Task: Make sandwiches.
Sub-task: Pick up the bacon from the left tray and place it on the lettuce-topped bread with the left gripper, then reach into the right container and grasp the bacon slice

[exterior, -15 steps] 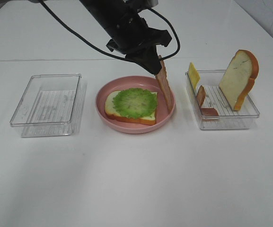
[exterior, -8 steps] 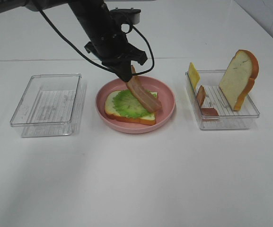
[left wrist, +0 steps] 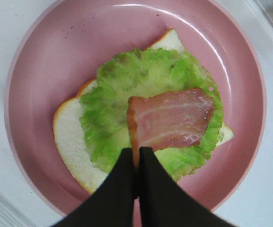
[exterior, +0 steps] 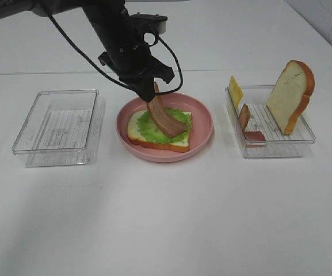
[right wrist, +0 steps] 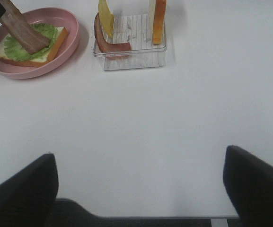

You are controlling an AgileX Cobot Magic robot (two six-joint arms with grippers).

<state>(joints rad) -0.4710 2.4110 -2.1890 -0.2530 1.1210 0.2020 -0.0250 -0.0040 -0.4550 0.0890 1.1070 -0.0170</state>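
Brown-pink bacon strip [left wrist: 171, 118], pinched in the left jaws, droops onto green lettuce [left wrist: 141, 75]; right jaws gape.

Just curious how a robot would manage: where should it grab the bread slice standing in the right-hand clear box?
Probably by its rounded top, coming down from above. The bread slice stands on edge in the clear box, top well above the rim, so jaws can close across its flat faces.

Table [exterior: 171, 218] front lies open — my left gripper [exterior: 152, 95] hangs over the pink plate [exterior: 203, 125]; left bin [exterior: 62, 127] and right bin [exterior: 272, 148] flank it.
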